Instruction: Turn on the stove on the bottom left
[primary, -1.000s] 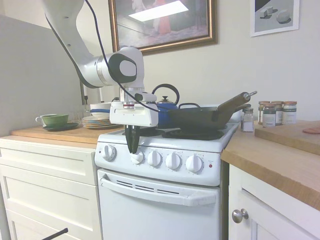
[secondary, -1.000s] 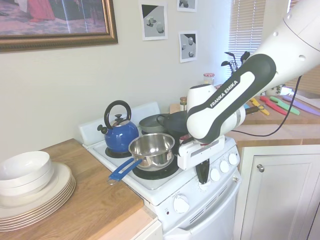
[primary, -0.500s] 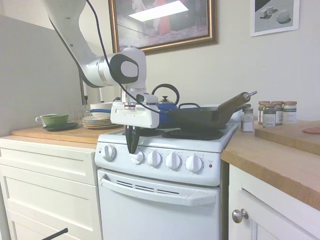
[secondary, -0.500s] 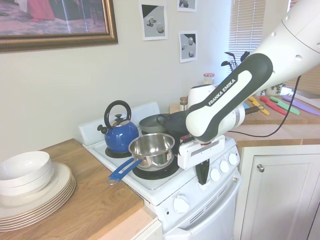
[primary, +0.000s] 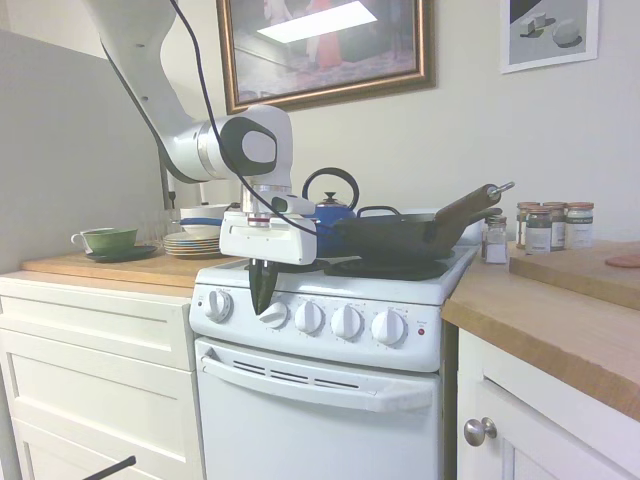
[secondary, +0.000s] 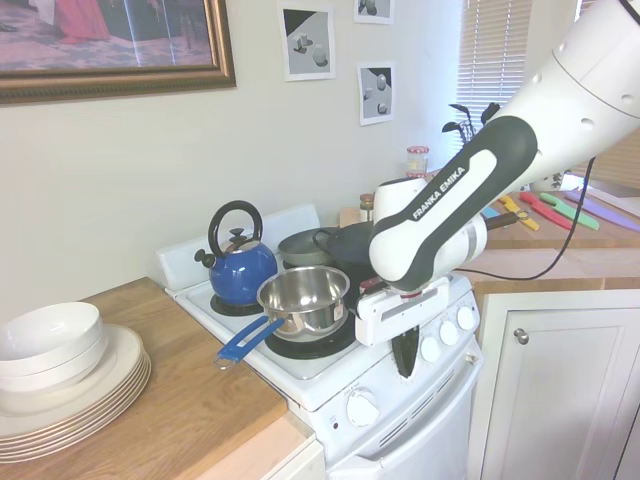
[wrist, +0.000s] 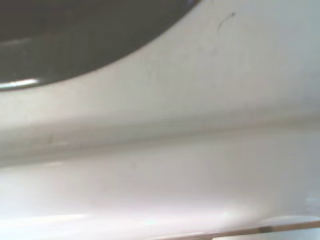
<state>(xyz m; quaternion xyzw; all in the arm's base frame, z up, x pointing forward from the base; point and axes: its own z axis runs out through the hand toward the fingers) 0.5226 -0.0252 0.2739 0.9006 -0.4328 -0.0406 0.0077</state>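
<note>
The white stove (primary: 330, 400) has a row of round white knobs across its front panel and a small red light (primary: 421, 331) at the right end. My gripper (primary: 261, 305) points down in front of the panel. Its dark fingers are pressed together, their tips just left of the second knob (primary: 274, 315) and right of the first knob (primary: 217, 305). From the other side my gripper (secondary: 405, 372) hangs before the panel and hides that second knob. A steel saucepan (secondary: 303, 298) with a blue handle sits on the front left burner. The wrist view is a blur of white stove surface (wrist: 200, 125).
A blue kettle (secondary: 237, 268) stands at the back left and a dark frying pan (primary: 400, 235) on the right burners, its handle reaching over the counter. Stacked plates with a bowl (secondary: 60, 370) are on the left counter. Spice jars (primary: 548, 226) stand to the right.
My gripper has lowered slightly and shifted left, coming off the second knob, which now shows beside the fingertips. The arm's elbow has tilted a little.
</note>
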